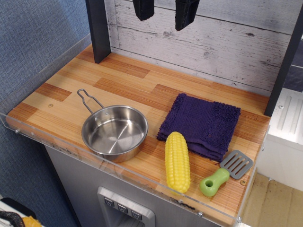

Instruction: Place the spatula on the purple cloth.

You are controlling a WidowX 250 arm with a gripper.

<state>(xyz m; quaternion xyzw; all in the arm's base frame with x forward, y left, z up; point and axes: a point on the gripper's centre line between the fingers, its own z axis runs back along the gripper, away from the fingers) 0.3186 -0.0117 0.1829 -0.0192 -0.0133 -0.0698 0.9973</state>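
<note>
The gripper (164, 13) is seen only as two dark fingers hanging at the top edge of the view, held apart with bare wall between them and nothing gripped. The spatula (226, 173) lies flat on the wooden counter (118, 80), well below and to the right of the gripper in the picture, near the counter's front right corner. It is judged to be a light, rigid plastic toy, unlikely to bend or break under a firm pinch, though its smooth surface may prove somewhat slippery. The chunky lime-green handle (213, 182) offers the best hold, being thick and rounded; the thin blade (236, 163) lies too close to the surface to be taken cleanly. A grasp across the handle's width, near its middle, would be called for. The blade is grey, squarish and slotted, and is pointed up and to the right, while the handle ends in a round knob with a hole. The purple cloth (201, 124), a fuzzy folded towel, lies between the gripper and the spatula, its lower right corner just beside the blade. A yellow corn cob (177, 161) rests beside the handle, farther to the left, against the cloth's front edge, and should be avoided on approach.
</note>
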